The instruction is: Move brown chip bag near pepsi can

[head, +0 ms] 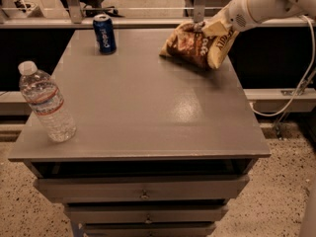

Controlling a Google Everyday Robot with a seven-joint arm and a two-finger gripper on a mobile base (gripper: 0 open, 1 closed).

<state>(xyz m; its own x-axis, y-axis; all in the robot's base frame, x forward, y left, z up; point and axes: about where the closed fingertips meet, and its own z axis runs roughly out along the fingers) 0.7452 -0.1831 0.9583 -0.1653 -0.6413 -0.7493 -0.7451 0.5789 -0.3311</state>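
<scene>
Three things sharing the grey surface: brown chip bag, pepsi can, water bottle.
pincer: reaching in from the upper right at the end of the white arm, clenching the tan end of the brown chip bag.
brown chip bag: hanging tilted from the pincer over the far right part of the surface, right end raised, left end dipping lowest; not showing clearly whether that end is touching the top.
pepsi can: standing upright near the far edge, left of centre, well apart from the bag.
water bottle: standing upright by the near left corner, well apart from both can and bag.
drawers: stacking under the front edge, closed, small knobs showing.
cable: drooping past the right side, down toward the speckled floor.
</scene>
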